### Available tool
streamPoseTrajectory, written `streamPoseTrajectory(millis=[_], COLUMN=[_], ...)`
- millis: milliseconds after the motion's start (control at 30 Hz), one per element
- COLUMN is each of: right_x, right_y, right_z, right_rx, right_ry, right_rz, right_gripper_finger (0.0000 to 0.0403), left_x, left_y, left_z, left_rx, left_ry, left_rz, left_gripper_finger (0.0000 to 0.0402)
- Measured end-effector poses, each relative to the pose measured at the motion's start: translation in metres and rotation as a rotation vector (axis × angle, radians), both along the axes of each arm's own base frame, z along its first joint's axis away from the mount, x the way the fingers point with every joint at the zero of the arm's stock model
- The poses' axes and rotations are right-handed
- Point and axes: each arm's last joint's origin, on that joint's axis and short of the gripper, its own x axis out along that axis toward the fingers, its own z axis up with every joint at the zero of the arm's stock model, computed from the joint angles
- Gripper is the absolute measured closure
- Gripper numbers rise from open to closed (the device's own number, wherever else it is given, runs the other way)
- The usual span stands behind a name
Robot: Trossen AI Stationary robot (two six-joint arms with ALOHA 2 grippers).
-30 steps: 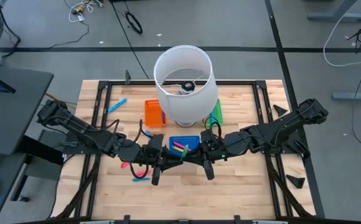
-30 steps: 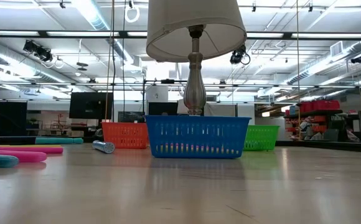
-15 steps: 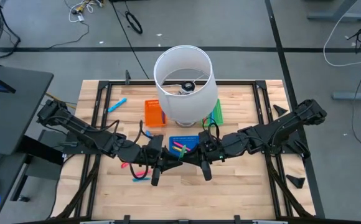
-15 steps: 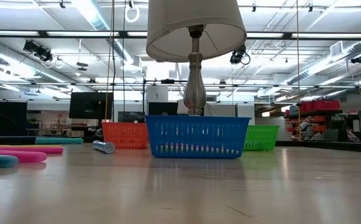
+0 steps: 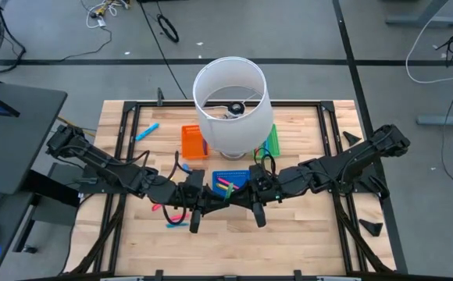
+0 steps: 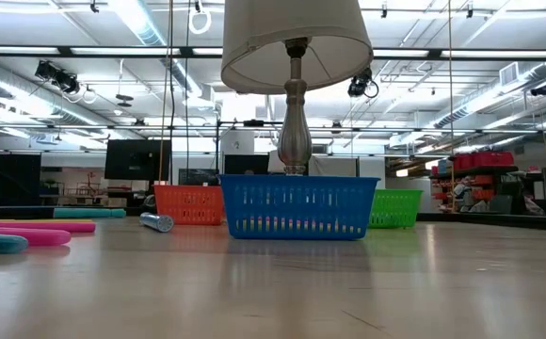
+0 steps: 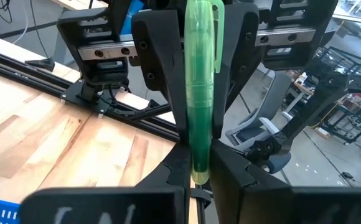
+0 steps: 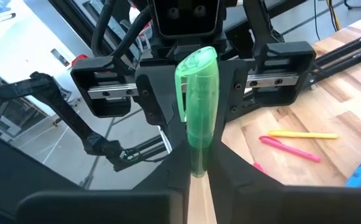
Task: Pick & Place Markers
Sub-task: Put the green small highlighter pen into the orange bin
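A light green marker (image 7: 200,93) with a clip is held between both grippers above the middle of the table, just nearer than the blue tray (image 5: 239,173). My left gripper (image 5: 217,197) and my right gripper (image 5: 239,194) meet fingertip to fingertip, each shut on this marker. It also shows in the right wrist view (image 8: 198,106). Several markers lie in the blue tray (image 5: 225,186). Pink and teal markers (image 5: 169,215) lie on the table under the left arm, and a blue one (image 5: 147,130) lies at the far left. My left gripper pinches the green marker's plain end (image 7: 198,171) between its two fingers, coming level from the table's left. The marker is clear of the table. My right gripper pinches the same marker low on its barrel (image 8: 196,163) between its two fingers, coming level from the table's right. The clip end (image 8: 194,68) stands free beyond the fingers.
A lamp with a white shade (image 5: 230,105) stands behind the blue tray, between an orange tray (image 5: 193,142) and a green tray (image 5: 272,140). Yellow, pink and blue markers (image 8: 292,142) lie on the wood. Black rails (image 5: 125,133) frame the table.
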Motion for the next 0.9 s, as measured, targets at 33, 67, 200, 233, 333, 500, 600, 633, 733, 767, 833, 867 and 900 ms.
streamPoseTrajectory(millis=[33, 67, 200, 233, 333, 500, 600, 633, 733, 767, 833, 867, 900], right_x=[0.0, 0.0, -0.006, -0.009, -0.02, -0.042, -0.055, -0.059, -0.068, -0.069, -0.072, -0.072, -0.073], right_y=[0.0, 0.0, -0.003, -0.005, -0.009, -0.013, -0.016, -0.018, -0.022, -0.023, -0.024, -0.025, -0.025], right_z=[0.0, 0.0, -0.001, 0.0, 0.002, 0.011, 0.013, 0.013, 0.017, 0.017, 0.018, 0.019, 0.02], right_rx=[-0.008, -0.013, -0.033, -0.04, -0.062, -0.092, -0.13, -0.142, -0.152, -0.158, -0.171, -0.181, -0.188], right_ry=[0.0, 0.003, 0.046, 0.063, 0.119, 0.163, 0.209, 0.223, 0.24, 0.245, 0.244, 0.24, 0.237], right_rz=[0.001, 0.002, 0.0, -0.001, 0.003, 0.022, 0.026, 0.029, 0.03, 0.031, 0.035, 0.039, 0.042], right_gripper_finger=[0.0357, 0.0352, 0.033, 0.0325, 0.0312, 0.0297, 0.0294, 0.0294, 0.0293, 0.0293, 0.0293, 0.0293, 0.0293], left_x=[0.0, 0.0, 0.0, 0.0, -0.002, -0.003, -0.006, -0.006, -0.01, -0.012, -0.015, -0.016, -0.018], left_y=[0.0, 0.0, 0.0, -0.001, -0.003, -0.005, -0.008, -0.009, -0.013, -0.015, -0.017, -0.018, -0.019], left_z=[0.0, 0.0, 0.0, 0.0, 0.001, 0.001, -0.004, -0.006, -0.012, -0.014, -0.02, -0.023, -0.026], left_rx=[0.0, -0.004, -0.049, -0.055, -0.087, -0.212, -0.303, -0.339, -0.46, -0.497, -0.571, -0.612, -0.651], left_ry=[0.0, 0.001, 0.007, 0.005, -0.004, 0.01, 0.058, 0.08, 0.152, 0.181, 0.244, 0.278, 0.314], left_rz=[0.0, 0.0, 0.006, 0.006, 0.03, 0.054, 0.067, 0.071, 0.079, 0.083, 0.101, 0.112, 0.125], left_gripper_finger=[0.0361, 0.0361, 0.0361, 0.0361, 0.0361, 0.0361, 0.0361, 0.0361, 0.0361, 0.0361, 0.0361, 0.0361, 0.0361])
